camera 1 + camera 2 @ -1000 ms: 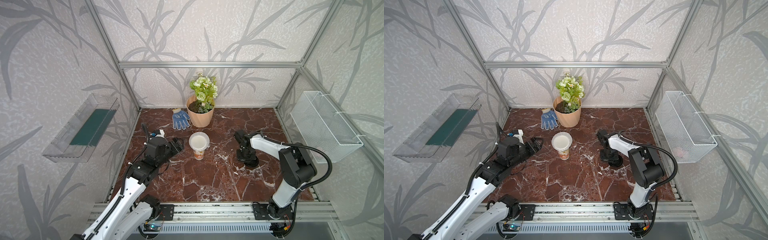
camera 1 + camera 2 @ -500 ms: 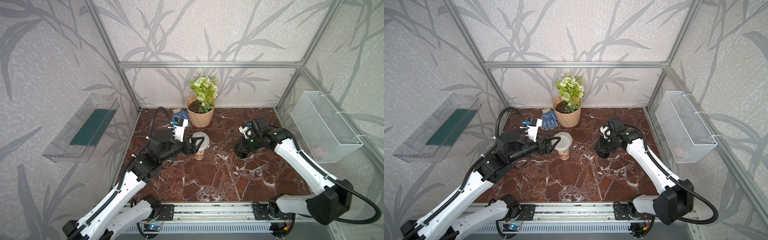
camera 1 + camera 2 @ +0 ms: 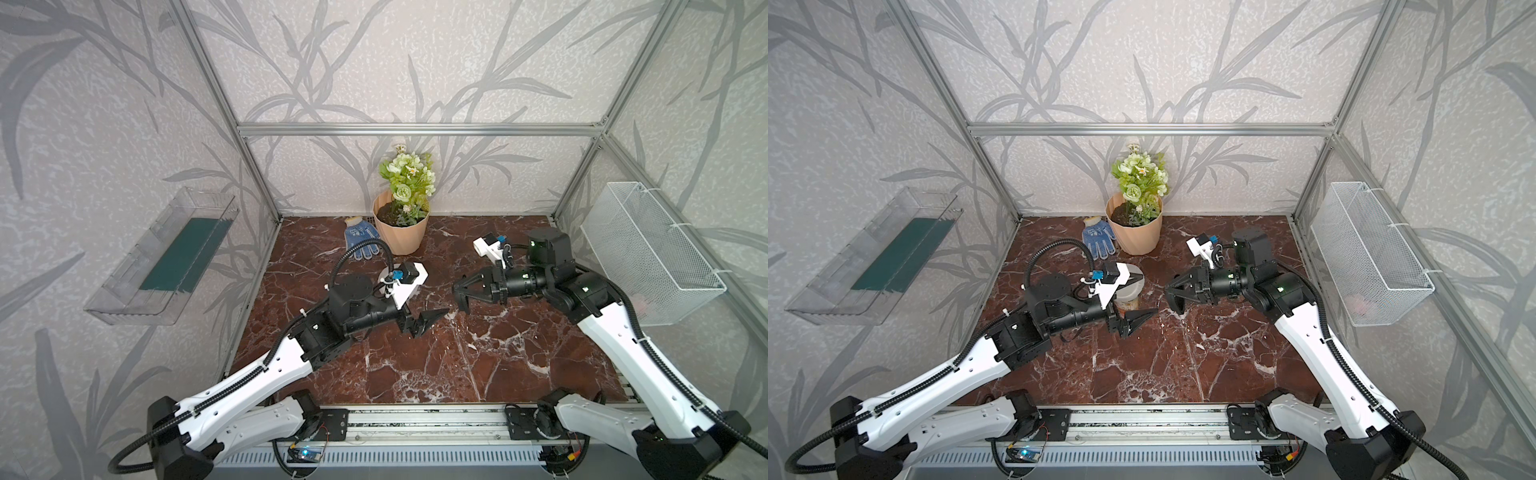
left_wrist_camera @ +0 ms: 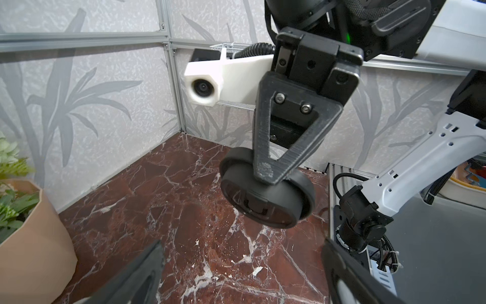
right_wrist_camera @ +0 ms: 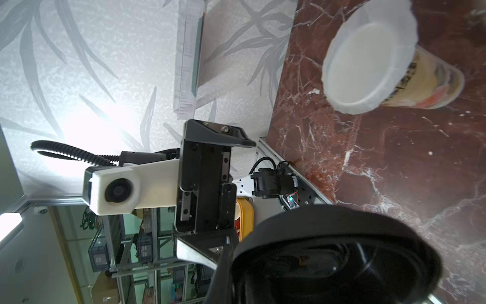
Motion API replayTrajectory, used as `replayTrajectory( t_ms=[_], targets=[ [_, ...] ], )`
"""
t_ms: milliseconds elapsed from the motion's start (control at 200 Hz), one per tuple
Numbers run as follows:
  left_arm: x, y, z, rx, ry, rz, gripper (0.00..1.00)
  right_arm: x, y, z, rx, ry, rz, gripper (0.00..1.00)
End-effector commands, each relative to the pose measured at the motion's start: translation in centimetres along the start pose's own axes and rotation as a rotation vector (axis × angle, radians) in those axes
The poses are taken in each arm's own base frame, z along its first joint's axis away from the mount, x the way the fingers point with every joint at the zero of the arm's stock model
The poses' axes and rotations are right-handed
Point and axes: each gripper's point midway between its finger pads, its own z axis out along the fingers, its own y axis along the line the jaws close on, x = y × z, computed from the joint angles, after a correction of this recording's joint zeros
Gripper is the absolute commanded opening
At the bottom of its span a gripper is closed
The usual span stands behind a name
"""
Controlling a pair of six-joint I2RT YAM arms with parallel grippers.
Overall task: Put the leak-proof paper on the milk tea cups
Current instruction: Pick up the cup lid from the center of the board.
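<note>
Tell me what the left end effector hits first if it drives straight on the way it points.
Probably the lid, gripped by the right end effector. The left wrist view shows it dead ahead of the open left end effector. Depth is unclear, so it might pass just beneath.

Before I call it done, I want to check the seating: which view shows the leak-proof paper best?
The right wrist view: the leak-proof paper covers the cup, edges draped over its rim. Both top views give only a sliver behind the left wrist camera. The left wrist view misses it.
</note>
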Motion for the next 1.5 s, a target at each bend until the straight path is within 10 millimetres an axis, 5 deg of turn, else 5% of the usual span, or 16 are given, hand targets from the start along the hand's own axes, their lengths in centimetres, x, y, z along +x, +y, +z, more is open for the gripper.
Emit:
replayTrajectory(
  t_ms=[0, 410, 845, 1100, 1235, 1300, 1405, 1494],
  targets=[
    [-1.6, -1.3, 0.1, 0.065, -0.082, 0.078, 0.99, 0.8, 2.4, 0.3, -0.097, 0.050, -0.028, 0.03],
    [-1.5, -2.9, 0.6, 0.169, -0.109, 0.060, 0.88, 2.5, 4.8, 1.5, -0.187, 0.156, -0.067, 0.04],
    [-1.8, -3.3, 0.5, 0.195, -0.134, 0.051, 0.82, 2.1, 5.5, 2.2, -0.229, 0.174, -0.062, 0.05],
    [-1.9, -3.3, 0.4, 0.191, -0.135, 0.059, 0.68, 2.2, 5.2, 2.4, -0.224, 0.174, -0.058, 0.06],
    [-1.5, -2.8, 0.1, 0.153, -0.122, 0.056, 0.61, 1.9, 4.6, 2.5, -0.186, 0.145, -0.070, 0.21],
    [-1.2, -2.2, -0.2, 0.110, -0.105, 0.053, 0.57, 1.3, 4.3, 2.1, -0.158, 0.106, -0.081, 0.39],
    [-0.6, -0.9, -0.9, 0.022, -0.067, 0.036, 0.49, -0.6, 3.6, 0.6, -0.106, -0.009, -0.100, 0.64],
    [0.2, 0.9, -1.7, -0.097, -0.025, 0.006, 0.46, -2.6, 1.8, -1.6, -0.012, -0.149, -0.093, 0.74]
  ],
)
